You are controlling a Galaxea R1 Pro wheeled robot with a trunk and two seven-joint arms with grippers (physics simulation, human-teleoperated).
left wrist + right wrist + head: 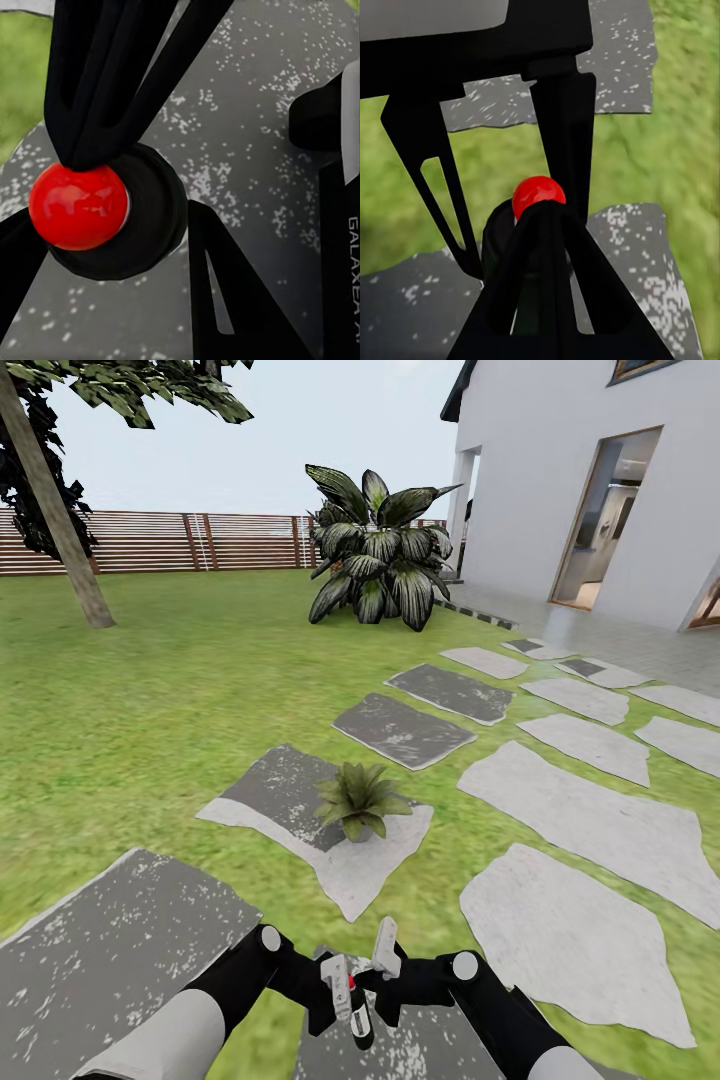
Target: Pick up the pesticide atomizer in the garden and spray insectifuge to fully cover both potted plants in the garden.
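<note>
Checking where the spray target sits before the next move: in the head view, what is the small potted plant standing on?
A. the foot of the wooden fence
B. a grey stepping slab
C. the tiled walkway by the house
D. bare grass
B: the potted plant stands on a grey stepping slab in the lawn, ahead of both claws.

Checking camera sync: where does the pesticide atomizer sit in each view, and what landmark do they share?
Head view: pesticide atomizer at bottom centre, where both arms meet.
Left wrist view: very close, its red cap on a round dark body.
Right wrist view: near mid-frame, red cap uppermost.
Shared landmark: the speckled grey slab beneath it.
</note>
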